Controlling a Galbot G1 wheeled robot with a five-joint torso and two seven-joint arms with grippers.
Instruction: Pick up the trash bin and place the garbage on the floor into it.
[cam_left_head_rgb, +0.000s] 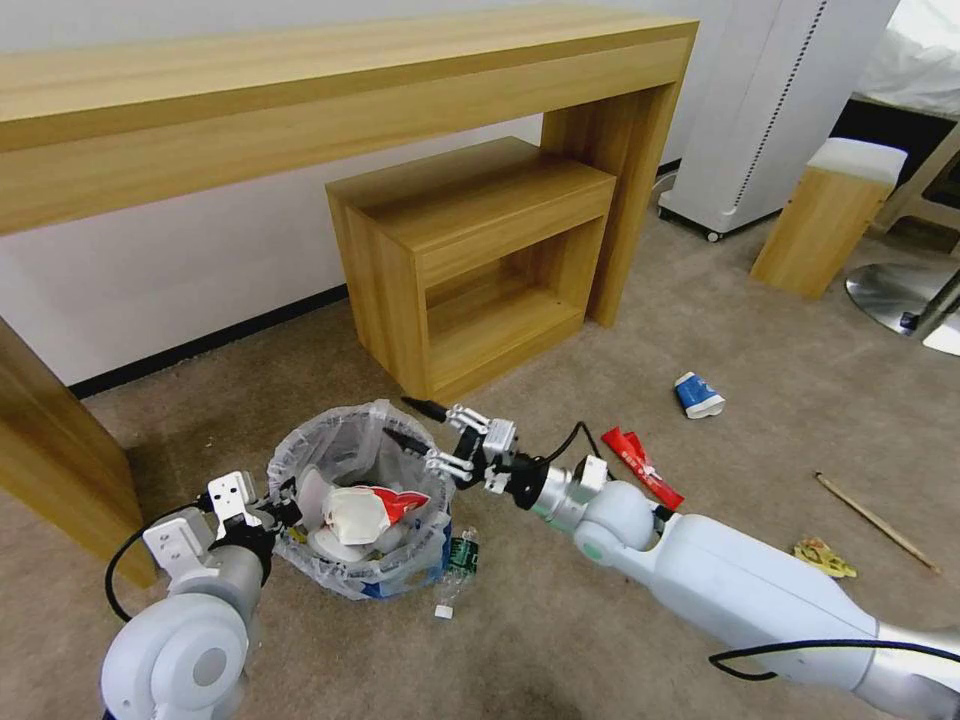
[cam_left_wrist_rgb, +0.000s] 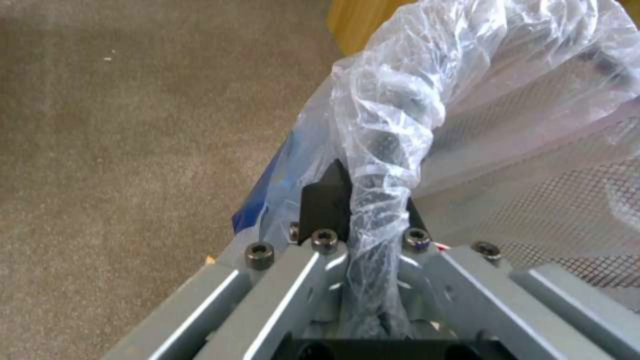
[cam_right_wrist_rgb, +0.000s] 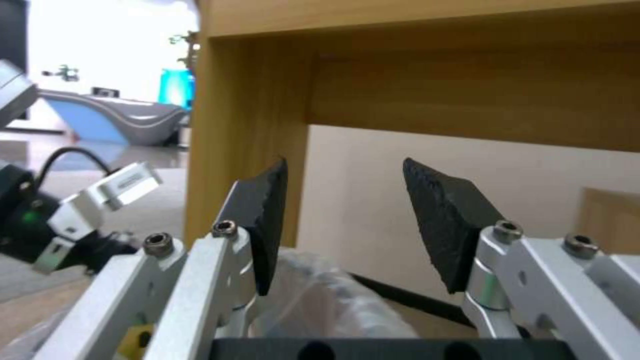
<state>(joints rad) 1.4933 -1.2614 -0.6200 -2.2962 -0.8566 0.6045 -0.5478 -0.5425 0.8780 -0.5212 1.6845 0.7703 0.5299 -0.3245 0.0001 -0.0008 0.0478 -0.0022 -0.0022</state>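
Observation:
The trash bin, lined with a crinkly white bag, sits on the beige floor and holds a crushed red-white cup and other litter. My left gripper is shut on its near-left rim; the left wrist view shows the black pads pinching the bagged rim. My right gripper hovers open over the bin's right rim, its pads partway apart with nothing between them. Garbage on the carpet: a small bottle against the bin, a blue-white cup, a red wrapper, a yellow wrapper and a wooden stick.
A low wooden cabinet stands just behind the bin under a long wooden desk, whose leg is close on the left. A white appliance, a wooden stool and a metal chair base stand at the far right.

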